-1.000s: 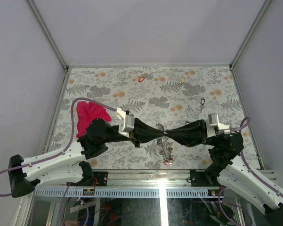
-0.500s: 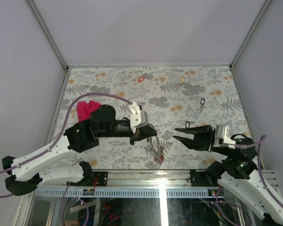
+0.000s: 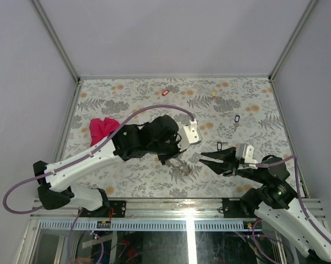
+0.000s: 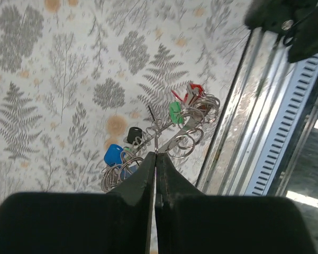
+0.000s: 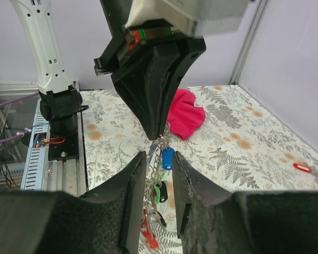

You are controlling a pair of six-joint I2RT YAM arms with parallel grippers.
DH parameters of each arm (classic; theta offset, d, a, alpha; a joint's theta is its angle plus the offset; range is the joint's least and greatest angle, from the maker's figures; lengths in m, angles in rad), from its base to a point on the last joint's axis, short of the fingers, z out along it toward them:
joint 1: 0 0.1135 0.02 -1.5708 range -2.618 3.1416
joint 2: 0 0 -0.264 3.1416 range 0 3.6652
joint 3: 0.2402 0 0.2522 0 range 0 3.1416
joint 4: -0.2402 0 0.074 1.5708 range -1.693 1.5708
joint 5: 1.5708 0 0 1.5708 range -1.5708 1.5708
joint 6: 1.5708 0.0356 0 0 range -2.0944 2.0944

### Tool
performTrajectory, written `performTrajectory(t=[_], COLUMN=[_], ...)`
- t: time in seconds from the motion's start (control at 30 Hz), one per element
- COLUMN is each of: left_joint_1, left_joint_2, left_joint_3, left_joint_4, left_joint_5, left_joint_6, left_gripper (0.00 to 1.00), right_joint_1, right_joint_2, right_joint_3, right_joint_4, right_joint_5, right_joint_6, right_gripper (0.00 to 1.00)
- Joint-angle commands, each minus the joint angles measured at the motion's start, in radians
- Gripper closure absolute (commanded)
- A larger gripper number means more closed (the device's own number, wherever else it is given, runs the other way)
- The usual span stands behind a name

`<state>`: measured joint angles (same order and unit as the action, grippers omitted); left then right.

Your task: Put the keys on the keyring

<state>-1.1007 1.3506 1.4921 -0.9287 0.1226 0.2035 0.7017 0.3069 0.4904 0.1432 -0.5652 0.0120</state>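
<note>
Keyring (image 5: 160, 144) hangs vertically from left fingers (image 5: 153, 100), keys (image 5: 157, 191) dangling downward.

- We can read no word, number or brand in any of the three views.
- The coloured tags on the keys (image 4: 166, 135) are too small for us to tell whether they carry lettering.
- A red-and-green strip (image 5: 136, 35) on the body of the left gripper (image 5: 157, 131) is too blurred for us to read.
</note>
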Motion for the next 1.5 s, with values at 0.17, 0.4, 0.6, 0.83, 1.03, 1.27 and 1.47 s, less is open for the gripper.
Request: performTrajectory(t=[0.17, 0.4, 0.6, 0.83, 1.03, 1.27, 1.47], left_joint_1=[-0.063, -0.071, -0.07, -0.07, -0.07, -0.072, -0.084], left_joint_2=[0.167, 0.174, 0.061, -0.012, -0.024, -0.064, -0.131], left_joint_3=[0.164, 0.196, 0.116, -0.007, -0.049, -0.086, -0.14], left_joint_4=[-0.305, -0.301, -0.049, 0.13, 0.183, 0.235, 0.263], left_joint_5=[-0.26, -0.295, -0.311, -0.376, -0.349, -0.083, 0.022], left_joint_6=[-0.024, -0.037, -0.126, -0.298, -0.34, -0.204, -0.069], left_gripper=[1.0, 1.0, 1.0, 1.0, 1.0, 1.0, 1.0], right_joint_1=[0.005, 0.005, 0.005, 0.005, 0.005, 0.005, 0.005], right_joint_2=[-0.004, -0.006, -0.001, 0.06, 0.095, 0.104, 0.109], right_joint_3=[-0.022, -0.046, -0.104, -0.131, -0.129, -0.081, -0.009], right_joint_4=[-0.057, -0.057, 0.043, 0.179, 0.222, 0.189, 0.095], right_joint_5=[0.01, 0.008, 0.027, 0.054, 0.068, -0.032, -0.194], right_joint_6=[-0.012, 0.0, 0.077, 0.167, 0.164, 0.026, -0.097], right_gripper=[0.71, 0.71, 0.63, 0.42, 0.39, 0.52, 0.65])
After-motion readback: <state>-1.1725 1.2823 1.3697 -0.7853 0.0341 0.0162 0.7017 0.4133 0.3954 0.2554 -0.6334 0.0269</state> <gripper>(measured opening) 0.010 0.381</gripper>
